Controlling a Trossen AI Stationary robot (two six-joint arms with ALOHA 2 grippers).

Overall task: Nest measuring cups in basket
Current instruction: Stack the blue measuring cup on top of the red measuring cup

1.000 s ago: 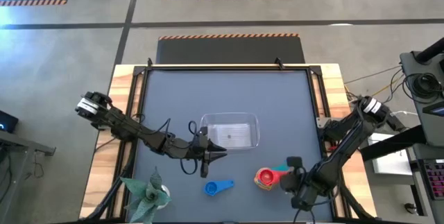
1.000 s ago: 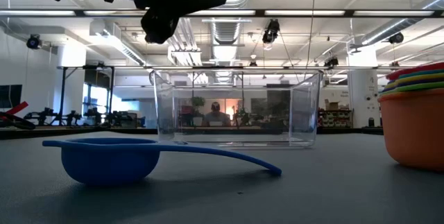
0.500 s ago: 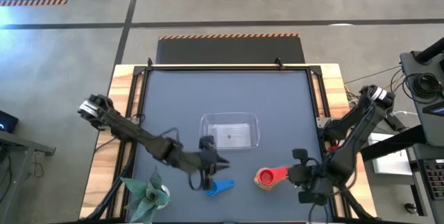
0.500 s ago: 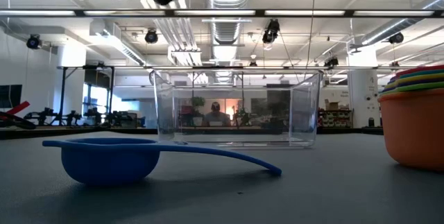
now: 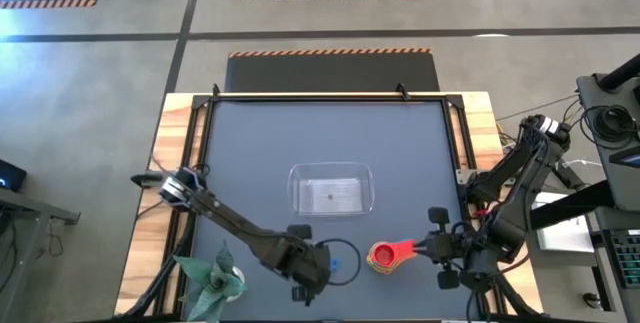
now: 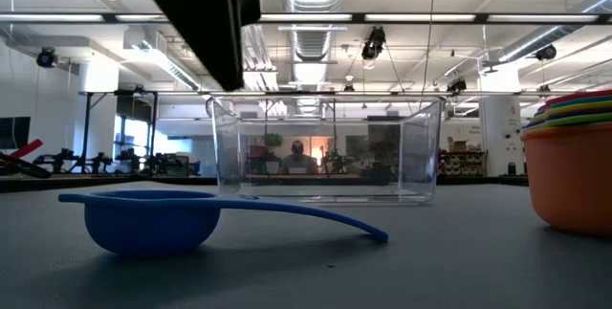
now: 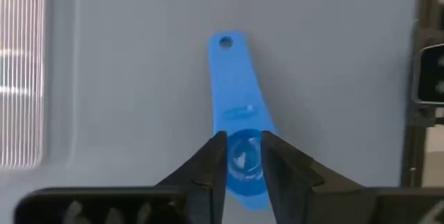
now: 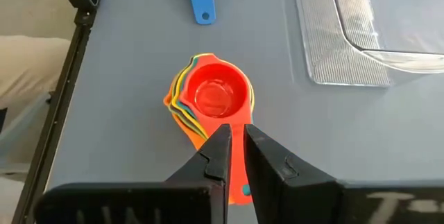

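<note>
Left gripper (image 7: 241, 156) part-open above blue cup (image 7: 239, 134)

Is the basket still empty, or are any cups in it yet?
Empty. The basket shows only its clear floor; the blue cup and nested stack sit outside it.

The table (image 5: 250, 143) has a dark grey top framed by light wooden edges. Directly on it, near the centre, sits the clear plastic basket (image 5: 331, 188). At about 5 o'clock from the basket stands the nested stack of measuring cups (image 5: 382, 255), orange at the bottom and red on top, its handle pointing toward 3 o'clock. The blue measuring cup (image 6: 148, 223) lies at roughly 6 o'clock from the basket. A green artificial plant (image 5: 212, 275) sits at 7 o'clock, at the table's near-left corner.
</note>
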